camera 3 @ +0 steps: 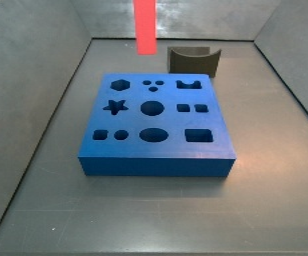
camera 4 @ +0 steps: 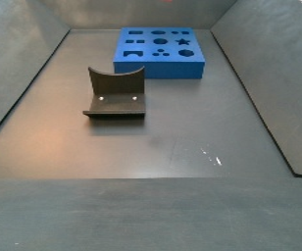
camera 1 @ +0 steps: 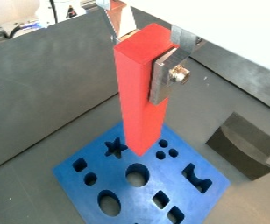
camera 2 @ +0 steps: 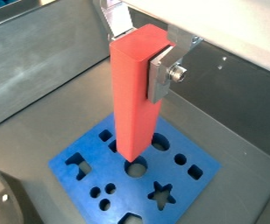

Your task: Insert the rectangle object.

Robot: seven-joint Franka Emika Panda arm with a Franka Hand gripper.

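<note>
My gripper [camera 1: 144, 59] is shut on the upper end of the rectangle object [camera 1: 138, 96], a long red-orange bar that hangs upright. Both wrist views show the silver fingers [camera 2: 161, 77] clamping its sides. The bar [camera 2: 135, 105] hangs over the blue block with shaped holes [camera 2: 93, 156], its lower end apart from the block. In a side view only the bar's lower part [camera 3: 145, 25] shows, above the far side of the blue block [camera 3: 157, 150]; the gripper itself is out of that view. The blue block [camera 4: 182, 66] lies at the far end in a side view.
A dark grey block with a curved notch [camera 3: 193, 60] stands just beyond the blue block [camera 1: 85, 162], and shows in the other views too [camera 4: 115, 94] [camera 1: 245, 144]. Grey walls [camera 3: 43, 110] enclose the dark floor [camera 4: 154, 147] on all sides.
</note>
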